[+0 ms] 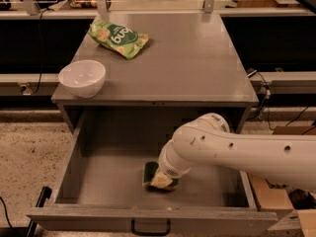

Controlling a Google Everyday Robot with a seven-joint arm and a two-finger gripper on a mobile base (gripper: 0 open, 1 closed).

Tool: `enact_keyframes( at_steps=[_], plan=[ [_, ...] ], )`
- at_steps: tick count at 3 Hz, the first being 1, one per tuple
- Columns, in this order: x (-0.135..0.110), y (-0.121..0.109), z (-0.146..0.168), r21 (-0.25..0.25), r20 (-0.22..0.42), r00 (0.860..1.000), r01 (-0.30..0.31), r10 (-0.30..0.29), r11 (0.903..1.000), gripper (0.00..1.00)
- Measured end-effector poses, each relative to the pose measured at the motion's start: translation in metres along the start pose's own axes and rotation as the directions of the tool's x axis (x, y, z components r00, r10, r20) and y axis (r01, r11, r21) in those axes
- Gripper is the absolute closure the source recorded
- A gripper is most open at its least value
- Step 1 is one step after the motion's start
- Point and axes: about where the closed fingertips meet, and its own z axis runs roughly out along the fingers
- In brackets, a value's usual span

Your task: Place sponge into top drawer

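Observation:
The sponge (pixel 157 177), dark green over yellow foam, lies low in the open top drawer (pixel 113 181), at or near its grey bottom, front middle. My gripper (pixel 165 174) is down inside the drawer right at the sponge, mostly hidden under the white arm's wrist. The white arm (pixel 237 149) reaches in from the right. The drawer's black handle (pixel 150 228) shows on the front panel at the bottom edge.
A white bowl (pixel 82 77) stands on the cabinet top at the front left. A green snack bag (pixel 117 37) lies at the back left of the top. Cardboard boxes (pixel 269 196) sit on the floor to the right of the drawer.

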Motion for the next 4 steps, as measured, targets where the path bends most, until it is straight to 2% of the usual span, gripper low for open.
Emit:
enact_keyframes(
  at_steps=[1,2,3,4],
  plan=[
    [0.0,0.0,-0.001,0.001,-0.001,1.0,0.002,-0.002,1.0,0.12],
    [-0.001,0.0,-0.001,0.003,-0.001,1.0,0.003,-0.003,1.0,0.0],
    [-0.004,0.001,-0.016,0.017,0.007,0.999,0.039,-0.039,0.9991,0.0],
    [-0.007,0.002,-0.04,0.007,0.068,0.996,0.048,-0.048,0.9988,0.0]
  ],
)
